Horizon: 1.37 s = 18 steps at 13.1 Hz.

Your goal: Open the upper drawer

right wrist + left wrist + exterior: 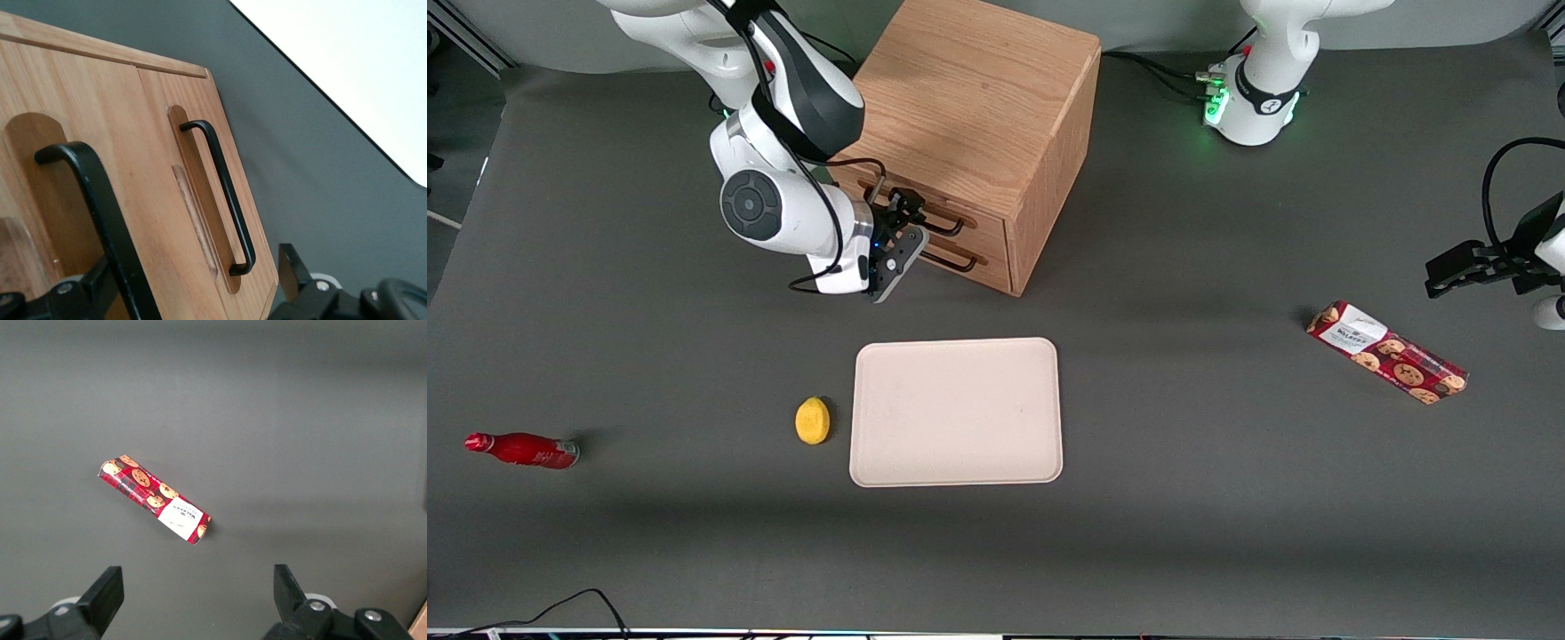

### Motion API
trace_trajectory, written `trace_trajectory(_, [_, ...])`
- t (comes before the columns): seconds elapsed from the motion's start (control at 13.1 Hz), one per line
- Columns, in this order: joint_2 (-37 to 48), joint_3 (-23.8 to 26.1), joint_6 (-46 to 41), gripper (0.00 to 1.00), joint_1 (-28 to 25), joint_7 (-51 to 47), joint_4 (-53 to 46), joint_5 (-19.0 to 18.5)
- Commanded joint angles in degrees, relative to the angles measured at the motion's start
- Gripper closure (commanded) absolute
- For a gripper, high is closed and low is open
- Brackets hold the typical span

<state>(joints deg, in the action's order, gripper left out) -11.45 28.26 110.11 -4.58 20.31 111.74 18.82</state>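
Observation:
The oak cabinet (978,98) has two drawers. The upper drawer (985,229) looks shut, its front level with the lower one. Its thin black bar handle (945,224) shows close up in the right wrist view (100,207), on the upper drawer front (87,113). My right gripper (914,227) is in front of the drawers at the height of this handle. It is open (197,260), and the handle stands between the jaws, close beside one finger (100,280); the other finger (291,267) is well apart. The lower drawer's handle (223,187) hangs free.
A cream tray (956,411) lies nearer the front camera than the cabinet, with a yellow lemon (813,420) beside it. A red bottle (523,450) lies toward the working arm's end. A red cookie pack (1387,352) lies toward the parked arm's end.

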Motion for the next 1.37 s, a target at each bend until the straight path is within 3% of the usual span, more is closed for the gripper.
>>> trace_trajectory(0.0, [-2.7, 0.0, 1.7, 0.0, 0.3, 0.0, -1.3, -3.3])
trace_trajectory(0.38, [-5.7, -0.8, 2.1, 0.0, 0.9, 0.5, -3.6, -5.9])
trace_trajectory(1.3, [-8.4, -6.5, -3.5, 0.0, 1.1, 4.7, -11.5, -6.0])
